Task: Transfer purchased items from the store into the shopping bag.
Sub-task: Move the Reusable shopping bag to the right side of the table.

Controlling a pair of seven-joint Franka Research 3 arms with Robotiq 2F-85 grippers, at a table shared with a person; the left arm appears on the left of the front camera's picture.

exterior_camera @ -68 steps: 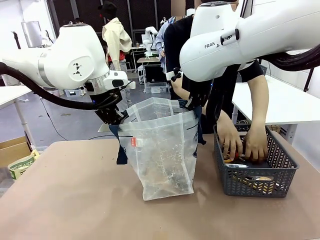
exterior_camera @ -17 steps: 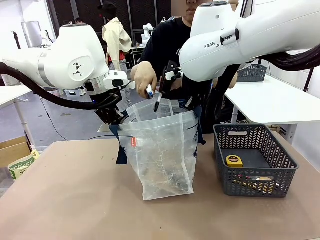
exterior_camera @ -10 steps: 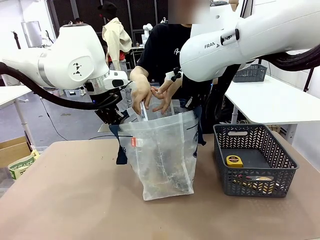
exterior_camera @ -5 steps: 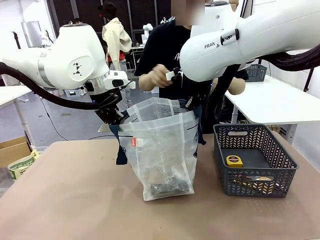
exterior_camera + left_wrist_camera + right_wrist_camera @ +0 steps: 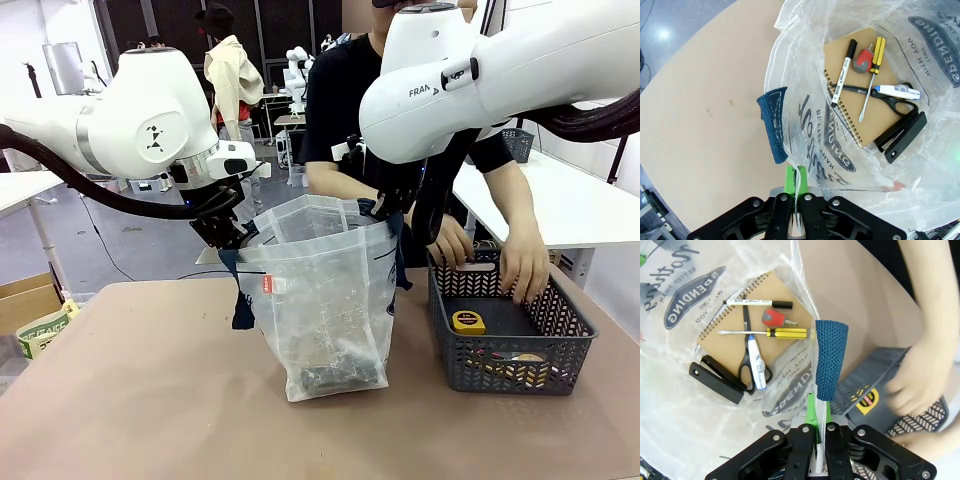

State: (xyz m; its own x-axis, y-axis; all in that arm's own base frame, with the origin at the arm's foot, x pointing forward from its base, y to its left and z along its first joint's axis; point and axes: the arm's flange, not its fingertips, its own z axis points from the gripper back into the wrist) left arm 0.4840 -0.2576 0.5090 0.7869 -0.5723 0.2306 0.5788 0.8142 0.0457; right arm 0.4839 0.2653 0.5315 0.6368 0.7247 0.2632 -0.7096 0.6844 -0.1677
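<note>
The person's hands are now at the grey basket [image 5: 510, 365], on the outer side of the right gripper [image 5: 385, 208]. One hand [image 5: 455, 243] is resting at the basket's far-left rim. The other hand [image 5: 522, 270] is hanging over its far rim.

The left gripper [image 5: 225, 232] is pinching the rim of the shopping bag [image 5: 325, 300], with the plastic film sandwiched between its closed fingers. The right gripper is clamping the opposite rim the same way. The bag is hanging upright between the two grippers and below them, mouth spread open, its bottom sitting on the table [image 5: 150, 400].

In the left wrist view a navy strap handle [image 5: 774, 125] is flopping just past the fingertips. Beyond it, at the bag's bottom, a brown spiral notebook [image 5: 840, 55] is lying flat. On the notebook are a marker [image 5: 842, 80], a yellow-handled screwdriver [image 5: 879, 50], scissors [image 5: 895, 102] and a white-blue pen-like item [image 5: 897, 90] (type unclear). A black stapler [image 5: 902, 137] is lying beside the notebook.

A yellow tape measure [image 5: 468, 321] is sitting in the basket, below the person's hands.
</note>
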